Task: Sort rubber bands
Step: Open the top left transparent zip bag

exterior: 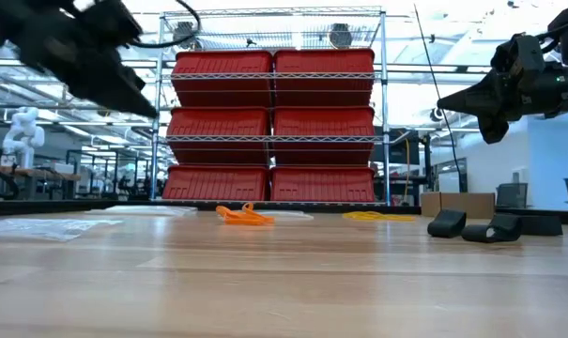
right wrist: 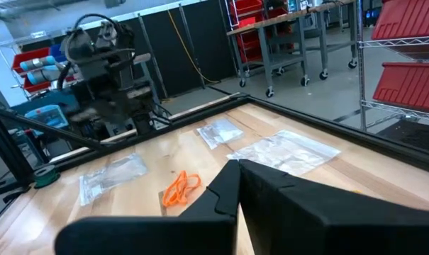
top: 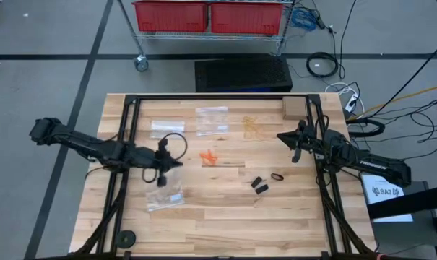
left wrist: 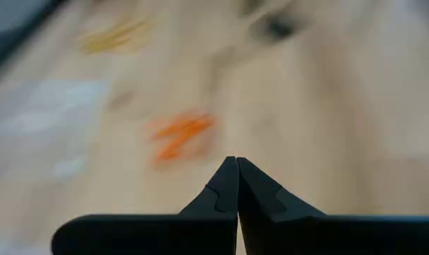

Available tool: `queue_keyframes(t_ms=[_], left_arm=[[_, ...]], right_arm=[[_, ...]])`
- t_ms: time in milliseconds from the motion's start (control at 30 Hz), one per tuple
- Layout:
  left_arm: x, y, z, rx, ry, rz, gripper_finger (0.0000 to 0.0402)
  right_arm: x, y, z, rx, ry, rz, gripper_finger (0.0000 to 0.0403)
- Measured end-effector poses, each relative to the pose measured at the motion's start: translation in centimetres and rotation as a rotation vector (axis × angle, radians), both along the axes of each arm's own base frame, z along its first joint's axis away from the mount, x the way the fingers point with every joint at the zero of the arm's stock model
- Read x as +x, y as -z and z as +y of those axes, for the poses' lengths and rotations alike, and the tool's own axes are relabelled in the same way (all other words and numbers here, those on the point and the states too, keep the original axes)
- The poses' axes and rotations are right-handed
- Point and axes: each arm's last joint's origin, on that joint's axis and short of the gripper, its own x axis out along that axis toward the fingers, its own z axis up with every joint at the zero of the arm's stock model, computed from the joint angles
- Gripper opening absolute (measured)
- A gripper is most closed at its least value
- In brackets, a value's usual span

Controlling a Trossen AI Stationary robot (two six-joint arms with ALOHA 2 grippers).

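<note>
Left gripper (left wrist: 237,164): fingers pressed together, nothing between them, raised above the table's left-centre. The wrist view shows its tip aimed toward the orange bands (left wrist: 177,134), which suggests it is lining up for that pile rather than carrying anything.

Right gripper (right wrist: 237,166): fingers also together and empty, held high over the table's right side, as the low view confirms. It appears to be waiting clear of the work.

Orange bands: small heap near table centre (top: 209,157), just ahead of the left gripper, untouched.

Black bands (top: 267,182): three pieces right of centre, nearer the right arm, lying close together but apart from the orange heap.

Yellow bands (top: 251,126): loose cluster toward the far edge, right of centre, beside a clear bag (top: 211,119).

Other bags: one at far left-centre (top: 167,128), one near the left gripper's near side (top: 165,197). All lie flat; contents cannot be made out.

Judgement: colours already lie in separate groups, so bagging appears to be the outstanding step; neither gripper has yet engaged a band.
</note>
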Motion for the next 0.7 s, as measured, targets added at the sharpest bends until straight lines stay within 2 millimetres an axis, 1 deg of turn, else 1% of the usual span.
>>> queue_keyframes(t_ms=[100, 233, 367, 567, 700], left_arm=[[0.8, 0.3, 1.0, 0.137, -0.153, 0.179, 0.0001], [1.4, 1.9, 2.7, 0.218, -0.291, 0.349, 0.0006], [1.9, 3.5, 4.1, 0.275, -0.31, 0.49, 0.004], [2.3, 5.2, 6.0, 0.314, -0.325, 0.62, 0.0101], [2.5, 6.1, 7.2, 0.324, -0.323, 0.678, 0.0127]], right_arm=[[0.0, 0.0, 0.0, 0.023, -0.001, -0.007, 0.0], [0.0, 0.0, 0.0, 0.059, -0.001, -0.018, 0.0], [0.0, 0.0, 0.0, 0.069, -0.002, -0.022, 0.0], [0.0, 0.0, 0.0, 0.07, -0.002, -0.021, 0.0], [0.0, 0.0, 0.0, 0.069, -0.002, -0.021, 0.0]])
